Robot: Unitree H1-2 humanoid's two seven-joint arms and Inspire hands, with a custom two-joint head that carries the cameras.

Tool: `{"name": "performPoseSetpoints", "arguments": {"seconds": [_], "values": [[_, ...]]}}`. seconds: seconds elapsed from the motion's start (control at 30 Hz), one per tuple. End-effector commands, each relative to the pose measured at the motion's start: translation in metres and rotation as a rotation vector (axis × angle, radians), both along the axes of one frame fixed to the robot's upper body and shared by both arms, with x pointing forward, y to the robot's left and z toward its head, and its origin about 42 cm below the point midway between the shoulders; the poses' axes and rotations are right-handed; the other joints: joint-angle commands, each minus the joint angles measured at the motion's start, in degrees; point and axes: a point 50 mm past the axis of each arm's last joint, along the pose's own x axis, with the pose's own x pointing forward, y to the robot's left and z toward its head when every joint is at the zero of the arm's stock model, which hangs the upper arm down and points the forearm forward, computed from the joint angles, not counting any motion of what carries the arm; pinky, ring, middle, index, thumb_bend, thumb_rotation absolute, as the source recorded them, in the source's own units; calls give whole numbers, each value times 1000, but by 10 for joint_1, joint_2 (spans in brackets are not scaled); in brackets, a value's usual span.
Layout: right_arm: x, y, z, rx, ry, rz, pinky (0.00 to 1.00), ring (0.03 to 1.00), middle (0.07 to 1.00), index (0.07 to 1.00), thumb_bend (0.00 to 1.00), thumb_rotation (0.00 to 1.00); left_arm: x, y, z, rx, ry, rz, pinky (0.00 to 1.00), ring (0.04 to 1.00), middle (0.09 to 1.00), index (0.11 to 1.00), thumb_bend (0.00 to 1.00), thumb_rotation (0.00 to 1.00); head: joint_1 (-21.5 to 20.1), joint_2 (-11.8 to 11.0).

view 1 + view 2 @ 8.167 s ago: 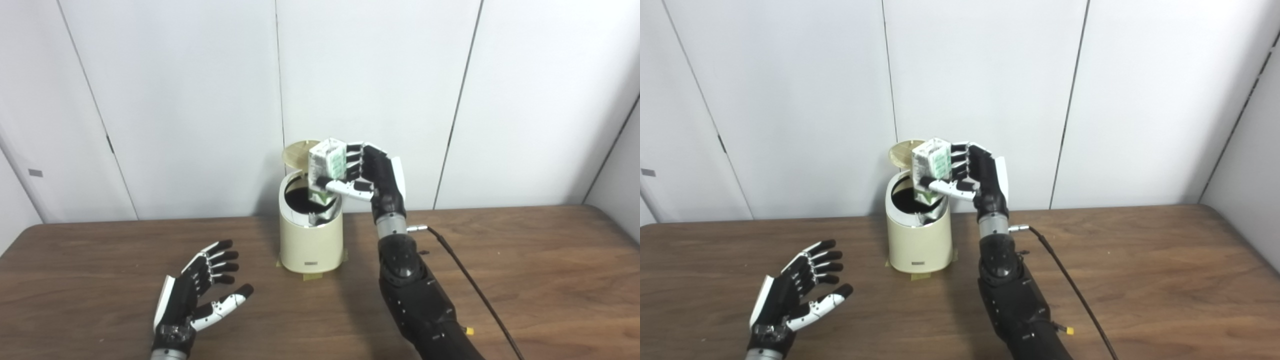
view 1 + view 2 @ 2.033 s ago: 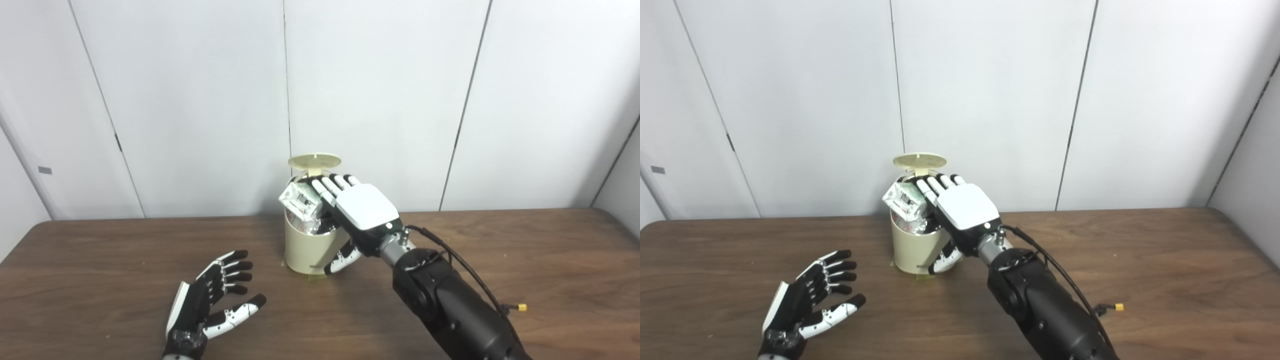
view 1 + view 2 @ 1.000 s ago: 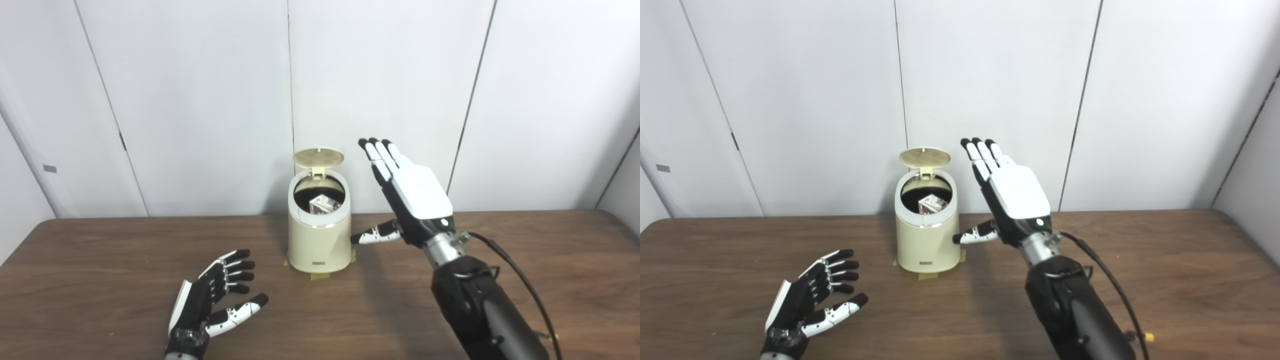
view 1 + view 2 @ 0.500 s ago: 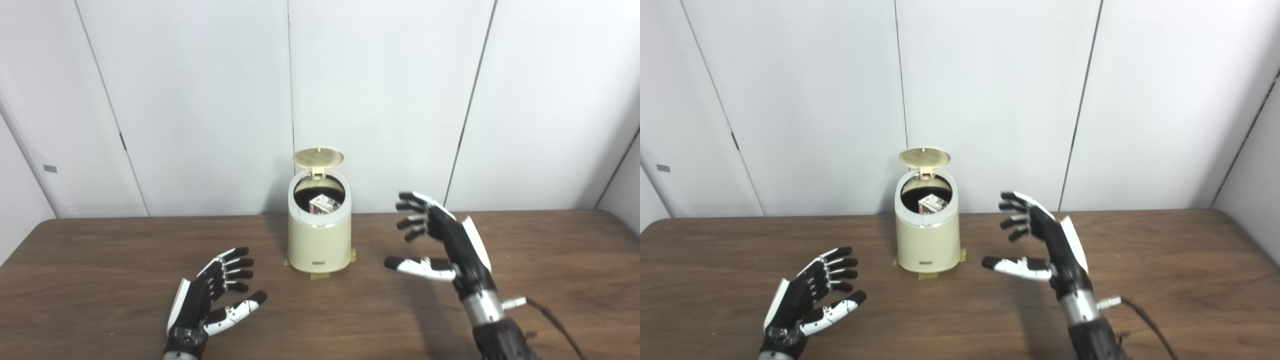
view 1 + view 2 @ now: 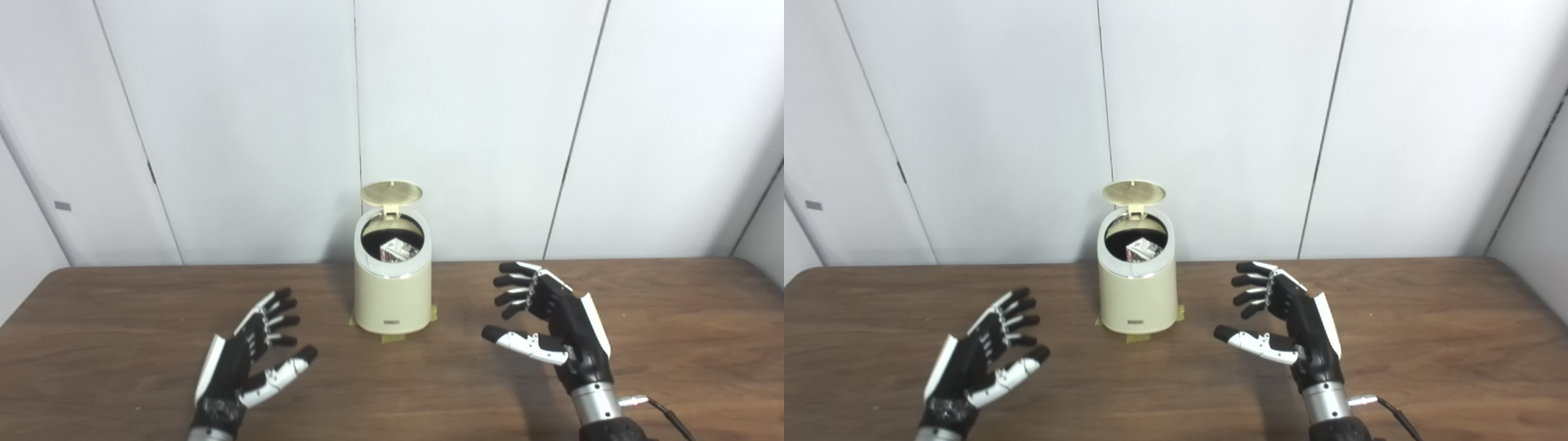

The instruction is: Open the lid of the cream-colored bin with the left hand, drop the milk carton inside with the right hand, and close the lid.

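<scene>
Bin (image 5: 392, 294) stands mid-counter (image 5: 122, 318), near the back edge, close before the wall (image 5: 245, 122). Lid (image 5: 391, 193) upright behind the opening. Milk carton (image 5: 397, 250) inside the bin. Left hand (image 5: 251, 367) front-left of bin, right hand (image 5: 557, 324) front-right, both apart from it.

Dark wood-grain table (image 5: 122, 318) spans foreground; white panelled wall (image 5: 245, 122) behind; tan tape patches (image 5: 432, 313) stuck on tabletop.

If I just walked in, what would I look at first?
Probably the cream bin at the back of the table, its lid flipped up and a carton peeking out inside. Then the two robot hands, left hand and right hand, open on either side of it, holding nothing.
</scene>
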Motion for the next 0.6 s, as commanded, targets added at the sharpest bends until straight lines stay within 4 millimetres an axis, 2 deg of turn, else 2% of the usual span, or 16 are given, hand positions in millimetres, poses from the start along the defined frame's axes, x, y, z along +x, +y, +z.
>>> {"name": "performPoseSetpoints", "arguments": {"seconds": [0.0, 0.1, 0.23, 0.4, 0.57], "values": [[6, 6, 20, 0, -89, 21, 434, 552, 631, 655, 696, 204, 29, -3, 53, 69, -137, -50, 697, 817, 875, 909, 778, 358, 1, 0], [5, 8, 20, 2, -82, 27, 438, 555, 632, 646, 693, 196, 42, -4, 76, 117, -158, -67, 724, 846, 894, 920, 821, 362, 3, -2], [6, 11, 19, 16, -79, 35, 445, 567, 642, 644, 681, 168, 75, -10, 121, 210, -186, -78, 786, 919, 921, 948, 875, 355, 3, -3], [7, 11, 19, -1, -79, 28, 449, 567, 644, 644, 677, 199, 104, -18, 154, 302, -186, -94, 820, 946, 941, 960, 906, 365, 2, -4], [6, 13, 20, -21, -72, 27, 440, 568, 649, 652, 682, 232, 126, -30, 176, 385, -188, -102, 838, 949, 956, 973, 916, 361, 0, -5]]}}
